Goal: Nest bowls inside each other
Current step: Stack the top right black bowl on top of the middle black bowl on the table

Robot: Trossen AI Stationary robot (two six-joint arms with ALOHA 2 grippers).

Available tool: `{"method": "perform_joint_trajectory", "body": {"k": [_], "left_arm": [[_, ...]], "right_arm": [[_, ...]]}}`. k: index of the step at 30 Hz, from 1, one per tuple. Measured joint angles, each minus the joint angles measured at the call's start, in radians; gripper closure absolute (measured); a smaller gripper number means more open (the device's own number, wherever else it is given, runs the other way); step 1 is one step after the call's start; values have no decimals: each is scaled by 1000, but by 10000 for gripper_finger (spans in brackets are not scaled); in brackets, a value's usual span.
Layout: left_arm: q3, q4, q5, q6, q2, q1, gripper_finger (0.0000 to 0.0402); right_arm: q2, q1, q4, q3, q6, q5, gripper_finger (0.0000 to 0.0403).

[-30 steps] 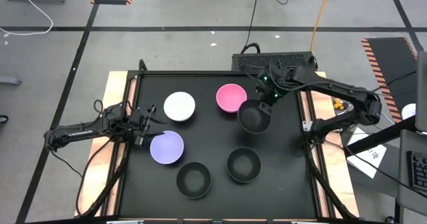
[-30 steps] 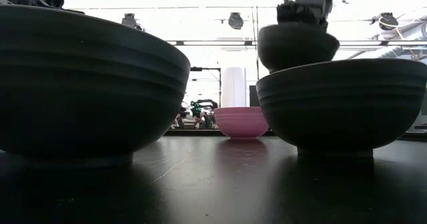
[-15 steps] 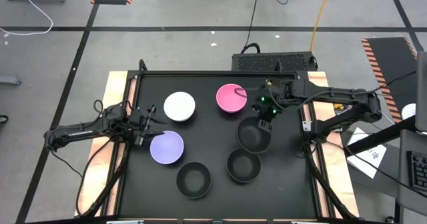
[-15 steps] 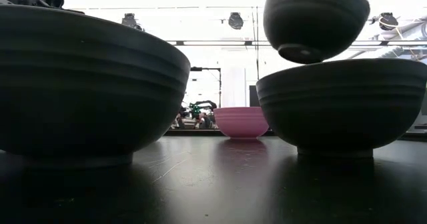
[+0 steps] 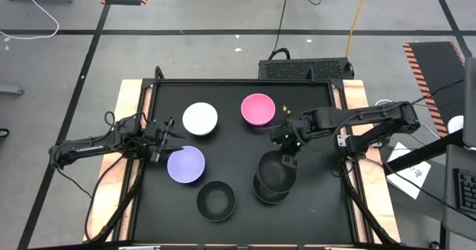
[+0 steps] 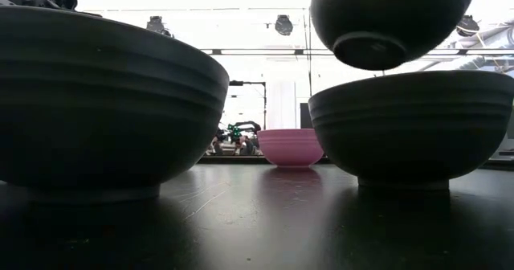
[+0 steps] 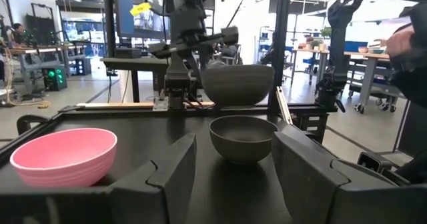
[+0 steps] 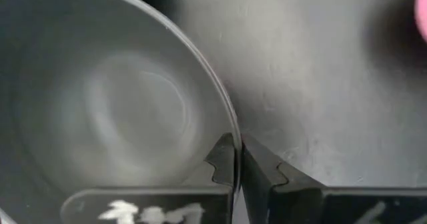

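My right gripper [image 5: 286, 147] is shut on a black bowl [image 5: 277, 172] and holds it in the air right above a second black bowl [image 5: 269, 193] that stands on its base on the table's near right part. The low view shows the held bowl [image 6: 393, 17] hovering over the standing one [image 6: 414, 125] with a gap between them. A third black bowl [image 5: 216, 200] sits near the near edge. The lavender bowl [image 5: 186, 164], white bowl [image 5: 200, 119] and pink bowl [image 5: 258, 109] stand apart. My left gripper [image 5: 160, 144] waits open beside the lavender bowl. My right gripper pinches the held black bowl's rim [image 8: 230, 127] on its far right side, one finger inside the bowl and one finger [image 8: 267, 171] outside. The fingers come from above, pointing down. The bowl is lifted clear, opening upward, hanging below the fingers.
The black table top [image 5: 238, 149] is bare between the bowls. Wooden side strips [image 5: 130, 123] run along the table's left and right edges. In the left wrist view the pink bowl [image 7: 63, 156] and the standing black bowl [image 7: 243, 137] lie ahead of my left gripper [image 7: 233, 177].
My right gripper has carried the black bowl from beside the pink bowl toward the table's near edge, until it hangs over the standing black bowl. The bowl has stayed lifted all the way.
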Motion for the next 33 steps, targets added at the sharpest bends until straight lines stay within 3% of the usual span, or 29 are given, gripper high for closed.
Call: {"method": "perform_joint_trajectory", "body": {"k": [15, 24, 33], "left_arm": [[0, -6, 1, -18, 0, 0, 201], [0, -21, 2, -18, 0, 0, 201], [0, -29, 3, -18, 0, 0, 201]], "right_arm": [[107, 107, -98, 125, 91, 51, 403], [166, 103, -194, 137, 140, 76, 403], [189, 92, -156, 137, 150, 68, 403]]}}
